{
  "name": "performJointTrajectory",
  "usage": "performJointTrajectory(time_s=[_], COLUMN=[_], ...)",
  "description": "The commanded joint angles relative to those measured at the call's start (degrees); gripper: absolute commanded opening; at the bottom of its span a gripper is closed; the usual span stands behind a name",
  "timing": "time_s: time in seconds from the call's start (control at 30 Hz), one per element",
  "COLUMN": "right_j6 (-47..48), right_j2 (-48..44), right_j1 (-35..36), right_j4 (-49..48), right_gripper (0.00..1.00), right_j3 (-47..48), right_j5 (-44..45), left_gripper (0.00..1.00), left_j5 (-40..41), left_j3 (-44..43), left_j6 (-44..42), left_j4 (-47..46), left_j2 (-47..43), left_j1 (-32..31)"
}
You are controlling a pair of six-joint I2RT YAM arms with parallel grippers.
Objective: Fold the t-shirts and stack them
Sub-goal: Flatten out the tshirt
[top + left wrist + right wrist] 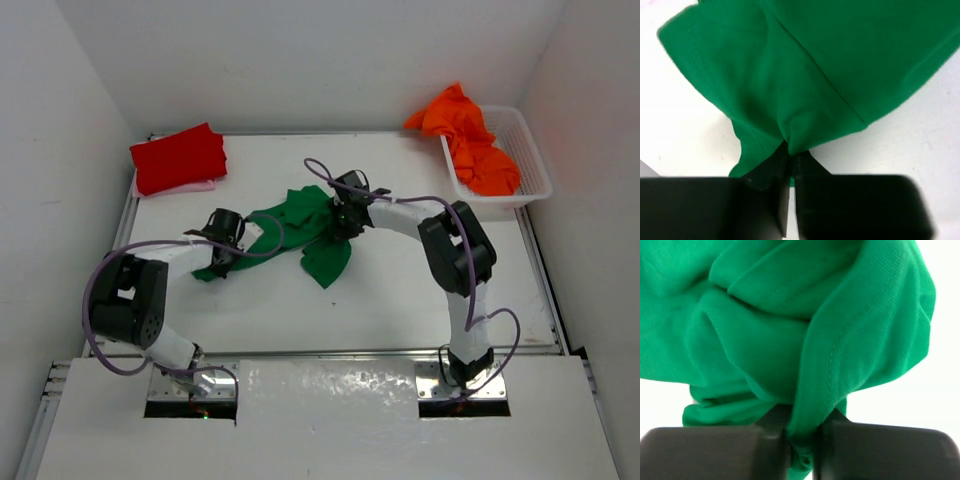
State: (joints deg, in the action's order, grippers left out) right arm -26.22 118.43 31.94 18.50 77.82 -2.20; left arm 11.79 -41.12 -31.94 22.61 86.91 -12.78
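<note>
green t-shirt point(300, 215) lies crumpled mid-table, strung between the two claws. left gripper point(791, 159) is at the shirt's near-left end, jaws pinched narrow on a fold of cloth beside a hemmed edge; the fabric fans out ahead of the fingertips over the white table point(400, 300). right gripper point(804, 422) is at the shirt's far-right side, jaws closed on a bunched fold, a stitched seam running into the pinch. red t-shirt point(178, 157) lies folded at the far-left corner on top of the pink t-shirt point(198, 186), of which only an edge shows. orange t-shirt point(475, 145) is heaped in the white basket point(530, 150) at far right, spilling over its rim.
</note>
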Motion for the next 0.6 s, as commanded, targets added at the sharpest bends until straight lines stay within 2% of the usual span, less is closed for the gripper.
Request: performJointTrajectory(time_s=[0.0, 0.1, 0.2, 0.33, 0.47, 0.57], right_j6=[-0.85, -1.99, -3.40, -2.79, 5.27, 9.94], right_j2=[-1.18, -7.83, -16.44, -25.25, -30.80, -33.96], right_j1=[-0.56, -3.98, -10.47, -15.58, -16.39, -17.09], right_j4=[0.39, -3.19, -6.36, -7.61, -1.74, 5.11], right_gripper=[0.00, 0.00, 0.00, 0.00, 0.00, 0.00], right_j3=[0.06, -6.07, -13.56, -19.72, -15.35, -7.38], right_j5=[1.84, 1.15, -1.57, -6.23, -8.61, -9.23], left_gripper=[0.00, 0.00, 0.00, 0.00, 0.00, 0.00], left_j5=[0.60, 1.39, -1.75, -4.14, -5.81, -5.55], left_j3=[-2.11, -6.05, -11.41, -19.15, -27.94, -40.56], left_j6=[1.53, 3.20, 4.34, 5.84, 6.72, 6.89], left_j4=[-1.69, -0.47, 1.64, 6.99, 10.95, 15.60], left_j2=[0.36, -2.44, -8.41, -10.45, -10.10, -8.70], left_j1=[0.12, 0.38, 1.96, 2.58, 2.67, 3.54])
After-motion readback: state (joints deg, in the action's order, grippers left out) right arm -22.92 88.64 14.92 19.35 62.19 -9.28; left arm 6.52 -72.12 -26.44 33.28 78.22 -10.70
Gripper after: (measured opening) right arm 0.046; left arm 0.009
